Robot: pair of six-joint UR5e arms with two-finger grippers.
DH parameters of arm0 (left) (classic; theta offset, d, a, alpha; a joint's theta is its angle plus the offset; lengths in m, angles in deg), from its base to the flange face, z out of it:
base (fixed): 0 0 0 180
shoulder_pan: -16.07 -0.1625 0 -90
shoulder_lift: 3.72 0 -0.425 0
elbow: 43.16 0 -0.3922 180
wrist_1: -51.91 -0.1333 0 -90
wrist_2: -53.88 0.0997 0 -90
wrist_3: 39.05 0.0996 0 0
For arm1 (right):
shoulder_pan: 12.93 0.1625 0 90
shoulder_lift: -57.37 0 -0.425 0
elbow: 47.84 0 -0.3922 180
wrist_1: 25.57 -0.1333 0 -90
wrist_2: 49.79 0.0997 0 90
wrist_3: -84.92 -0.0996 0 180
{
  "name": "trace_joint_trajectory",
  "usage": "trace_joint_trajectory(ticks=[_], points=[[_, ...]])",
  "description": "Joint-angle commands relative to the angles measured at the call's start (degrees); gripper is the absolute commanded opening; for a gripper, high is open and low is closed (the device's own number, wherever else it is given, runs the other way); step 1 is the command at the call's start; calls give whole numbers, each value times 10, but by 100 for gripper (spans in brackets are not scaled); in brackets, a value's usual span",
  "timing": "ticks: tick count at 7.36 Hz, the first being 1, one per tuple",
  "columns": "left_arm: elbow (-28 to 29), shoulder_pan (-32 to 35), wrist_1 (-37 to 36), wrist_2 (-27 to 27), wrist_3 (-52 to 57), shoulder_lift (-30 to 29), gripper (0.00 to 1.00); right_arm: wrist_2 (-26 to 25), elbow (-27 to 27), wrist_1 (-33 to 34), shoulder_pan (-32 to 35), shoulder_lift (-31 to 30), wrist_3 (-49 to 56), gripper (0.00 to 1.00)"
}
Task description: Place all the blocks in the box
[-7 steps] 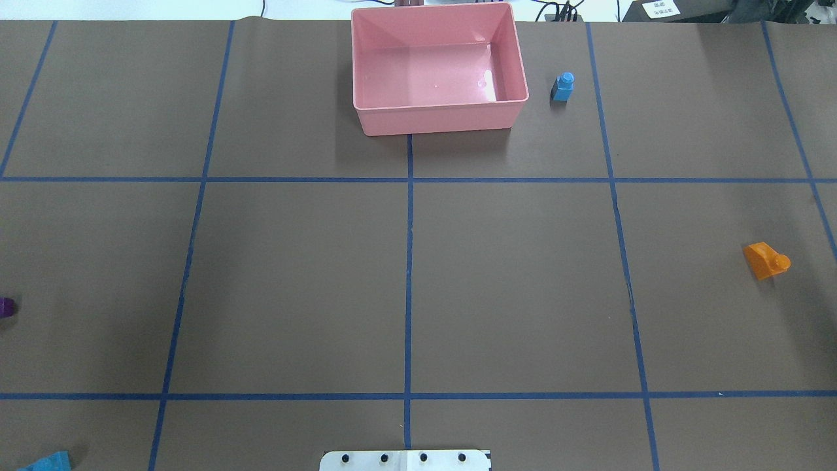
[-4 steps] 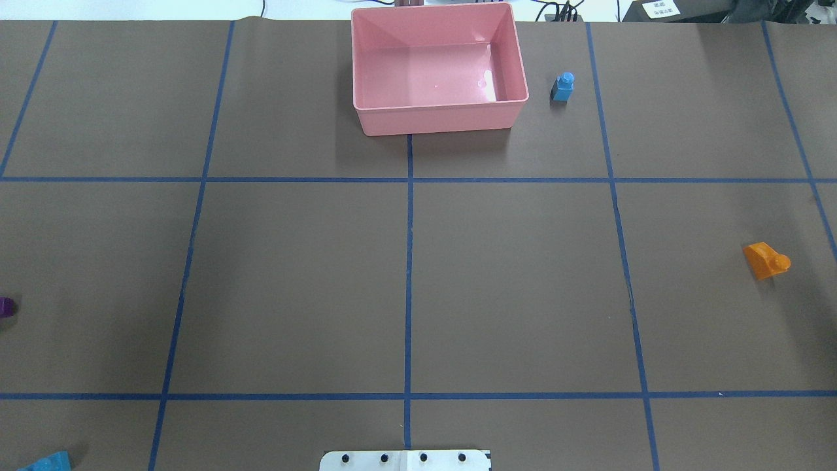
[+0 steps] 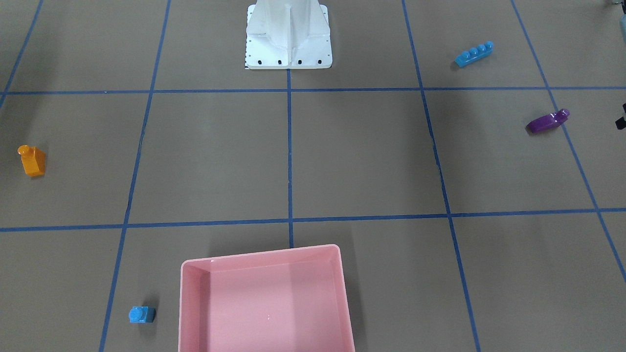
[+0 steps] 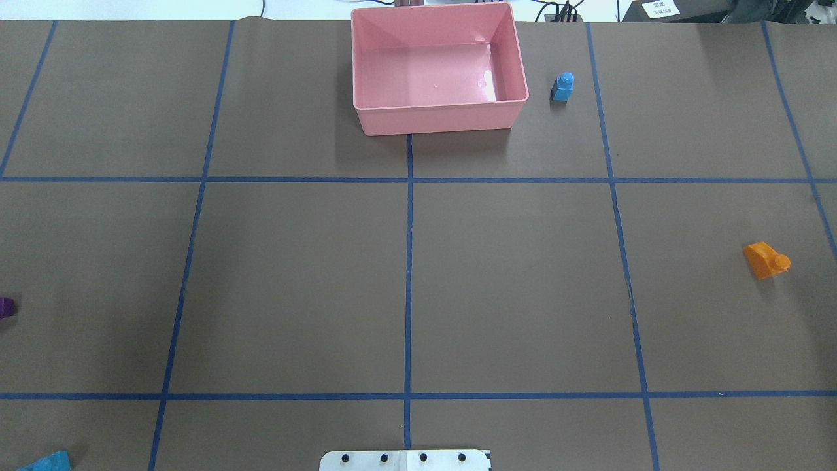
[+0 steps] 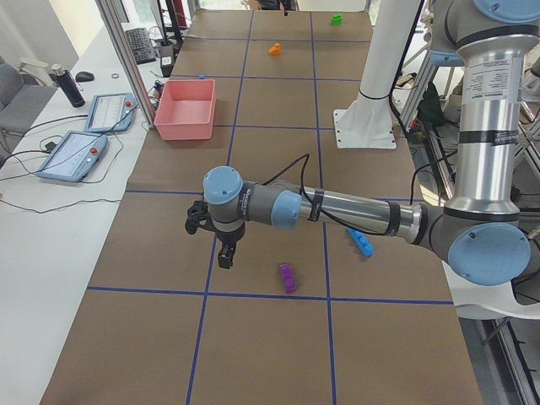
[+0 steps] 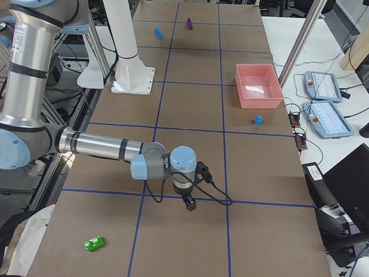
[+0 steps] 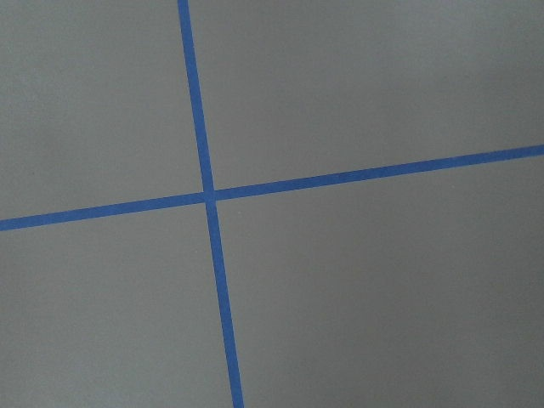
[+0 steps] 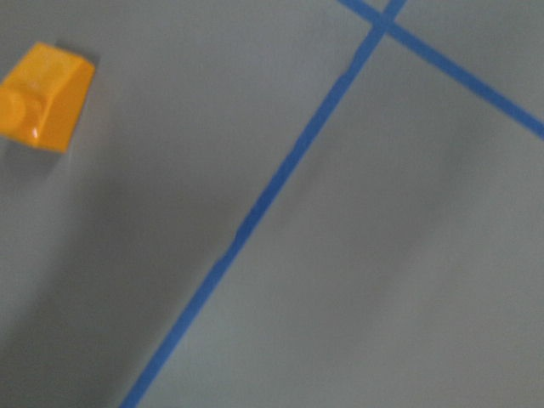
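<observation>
The pink box (image 4: 438,119) stands empty at the table's far middle. The small light-blue cube (image 4: 562,87) sits just right of it. The orange sloped block (image 4: 765,260) lies far right and shows in the right wrist view (image 8: 47,108). The purple sloped block (image 3: 547,121) and the long light-blue bar (image 3: 473,54) lie on the robot's left side. The green block (image 6: 94,244) lies beyond the right arm. My left gripper (image 5: 224,257) hangs over bare table near the purple block (image 5: 288,277). My right gripper (image 6: 189,203) hangs over bare table. Both are open.
The white pedestal base (image 3: 288,44) stands at the near middle edge. Blue tape lines (image 4: 409,261) divide the brown table cover. Tablets (image 5: 76,152) and cables lie on the side bench beyond the box.
</observation>
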Motion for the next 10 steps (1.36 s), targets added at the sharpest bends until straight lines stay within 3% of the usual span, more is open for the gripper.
trace_joint_trajectory(ticks=[1,2,4,6,7,8,9,10], points=[[-1,-28,24,2,-16,-4,100,-11,-1,-104,11,-141,15,100],[-6,-29,24,2,-17,-4,100,-9,-41,-140,14,-171,60,100],[-9,-32,25,2,-17,-4,100,-5,-117,-148,58,-178,155,99],[-9,-33,55,2,-31,-2,100,-5,-159,-148,82,-185,189,97],[-9,-33,60,1,-36,-1,100,-8,-183,-149,84,-185,189,82],[-9,-34,60,1,-36,-1,100,-10,-191,-148,87,-184,189,38],[-9,-33,60,0,-38,-1,100,-12,-203,-148,87,-183,189,0],[-10,-37,61,-4,-65,-4,100,-9,-204,-144,91,-181,184,0]])
